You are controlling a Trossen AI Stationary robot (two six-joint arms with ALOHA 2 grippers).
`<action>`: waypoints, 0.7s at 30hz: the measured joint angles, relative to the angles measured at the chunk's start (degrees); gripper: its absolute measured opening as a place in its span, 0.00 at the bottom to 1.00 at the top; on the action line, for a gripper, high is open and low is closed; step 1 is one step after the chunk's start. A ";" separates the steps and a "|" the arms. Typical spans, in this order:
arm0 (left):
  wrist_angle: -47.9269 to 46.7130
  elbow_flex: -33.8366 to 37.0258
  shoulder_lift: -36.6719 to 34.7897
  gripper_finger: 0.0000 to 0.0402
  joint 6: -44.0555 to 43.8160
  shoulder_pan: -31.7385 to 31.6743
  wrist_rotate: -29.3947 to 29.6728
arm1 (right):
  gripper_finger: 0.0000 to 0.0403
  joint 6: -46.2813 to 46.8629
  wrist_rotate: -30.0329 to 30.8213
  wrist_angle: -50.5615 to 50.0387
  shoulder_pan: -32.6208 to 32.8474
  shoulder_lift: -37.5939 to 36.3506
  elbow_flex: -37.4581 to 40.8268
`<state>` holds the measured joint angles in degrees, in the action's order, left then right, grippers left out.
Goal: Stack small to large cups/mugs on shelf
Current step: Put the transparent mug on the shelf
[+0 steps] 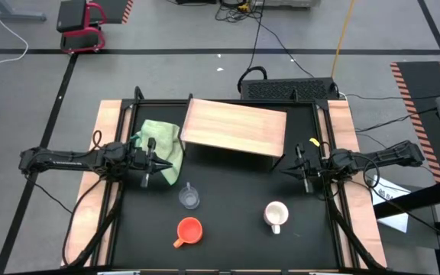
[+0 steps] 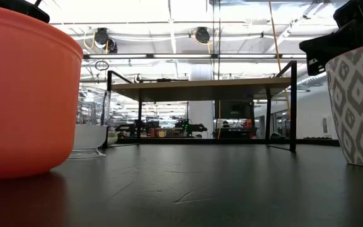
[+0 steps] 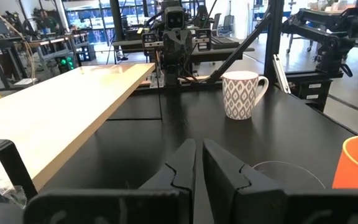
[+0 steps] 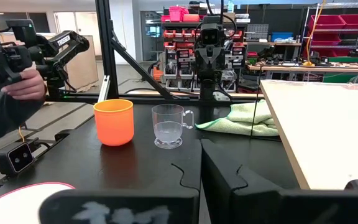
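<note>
shelf (image 1: 235,127) bare, at table's far middle | glass cup (image 1: 189,197), orange mug (image 1: 189,230), white mug (image 1: 276,215) all on tabletop in front of shelf (none stacked) | left gripper (image 1: 148,175) left of shelf, over cloth (image 1: 161,138), fingers narrow | right gripper (image 1: 306,181) right of shelf, fingers narrow

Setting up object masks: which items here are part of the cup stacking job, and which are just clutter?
Job items:
glass cup
orange mug
white mug
shelf

Clutter:
green cloth, beside the shelf, by the left end effector
</note>
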<state>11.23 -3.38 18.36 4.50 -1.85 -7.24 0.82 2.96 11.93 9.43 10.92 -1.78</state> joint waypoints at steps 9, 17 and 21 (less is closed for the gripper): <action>1.28 0.01 -0.01 0.08 2.17 0.00 0.01 | 0.00 0.00 -0.02 0.02 -0.02 0.02 0.00; 1.04 0.00 0.02 0.01 -0.52 0.12 -4.17 | 0.00 0.00 0.00 0.02 -0.02 0.00 0.00; 1.13 -0.02 0.02 0.00 -0.50 0.13 -4.77 | 0.00 0.01 -0.01 0.00 -0.01 0.00 0.00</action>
<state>12.36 -3.40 18.37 3.99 -1.72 -12.01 0.83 2.95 11.93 9.42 10.92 -1.78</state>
